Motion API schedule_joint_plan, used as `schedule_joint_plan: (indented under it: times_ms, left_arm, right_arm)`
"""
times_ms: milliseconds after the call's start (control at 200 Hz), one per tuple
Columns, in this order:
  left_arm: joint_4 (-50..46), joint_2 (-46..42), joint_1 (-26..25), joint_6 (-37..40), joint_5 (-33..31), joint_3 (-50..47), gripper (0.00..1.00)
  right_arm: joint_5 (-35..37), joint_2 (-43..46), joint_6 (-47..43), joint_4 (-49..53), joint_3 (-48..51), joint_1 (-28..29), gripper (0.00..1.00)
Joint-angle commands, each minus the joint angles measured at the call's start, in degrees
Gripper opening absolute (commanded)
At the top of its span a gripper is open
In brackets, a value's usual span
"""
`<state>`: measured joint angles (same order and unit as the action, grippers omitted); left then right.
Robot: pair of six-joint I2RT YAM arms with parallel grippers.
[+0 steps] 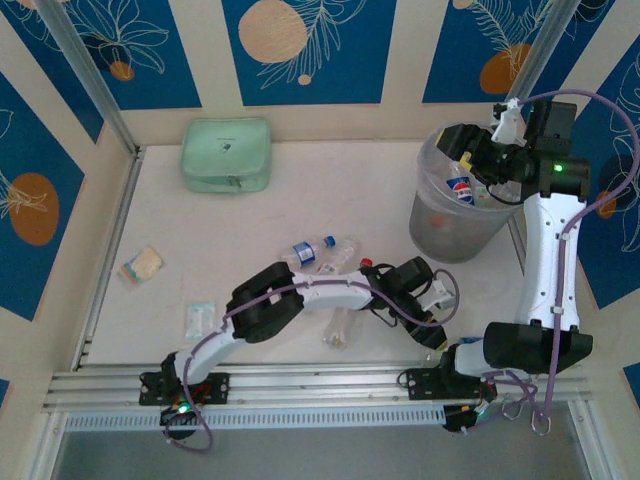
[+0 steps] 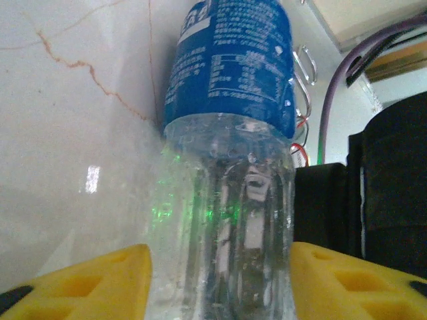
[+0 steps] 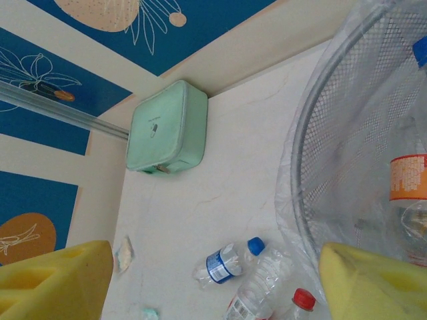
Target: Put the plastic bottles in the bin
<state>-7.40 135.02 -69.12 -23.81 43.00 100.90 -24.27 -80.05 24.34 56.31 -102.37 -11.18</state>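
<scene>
- Step in hand, as I judge it: securing the bottle with the blue label, which lies on the tabletop close to the right arm's base.
- The left gripper is closing on it: a yellow pad is on each side of the clear body, below the label.
- To do this well: grip firmly enough that the thin wall cannot slip or pop out, lift straight off the tabletop before swinging, and steer clear of the right arm and its cables just beside.
- The bin stands at the far right; the bottle should pass high over its rim before release.
- Other bottles: several lie inside the bin, three are clustered mid-tabletop, and one lies just beside the left arm.
- Left arm: stretched low across the near tabletop towards the right, wrist down at the surface.
- Right arm: raised tall, with the right gripper above the bin's rim, jaws wide and empty.
</scene>
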Motion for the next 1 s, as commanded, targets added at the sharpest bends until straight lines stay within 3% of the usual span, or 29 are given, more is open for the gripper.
schedule_joint_plan:
  times_ms: [0, 320, 365, 470, 585, 675, 996]
  left_arm:
    - [4.2, -3.4, 2.1, -4.2, -1.5, -5.7, 0.5]
    - [11.5, -14.2, 7.2, -8.6, -8.2, -17.8, 0.48]
    - [12.3, -15.7, 7.5, -8.7, -9.3, -19.4, 0.54]
    - [13.2, -18.2, 6.9, -6.1, -10.1, -20.6, 0.8]
    - [10.2, -17.0, 5.5, -2.4, -9.4, -18.2, 0.94]
    - [7.7, -14.6, 4.9, -0.3, -10.7, -15.6, 1.0]
    - [-3.2, -5.8, 3.7, 8.2, -22.0, -3.7, 1.0]
  right_arm:
    - [-1.9, 0.1, 0.6, -0.6, -1.5, -0.4, 0.8]
    - [-2.2, -0.2, 0.6, -0.4, -2.1, 0.0, 0.79]
    - [-2.0, -0.1, 0.5, -0.2, -2.1, 0.1, 0.79]
    - [-1.8, -0.1, 0.0, 0.0, -2.1, 0.1, 0.79]
    - [-1.9, -0.1, 0.0, 0.0, -1.8, 0.1, 0.79]
    - [-2.0, 0.0, -0.2, 0.1, -1.6, 0.1, 0.78]
    - [-2.0, 0.4, -0.5, 0.4, -1.7, -0.3, 0.79]
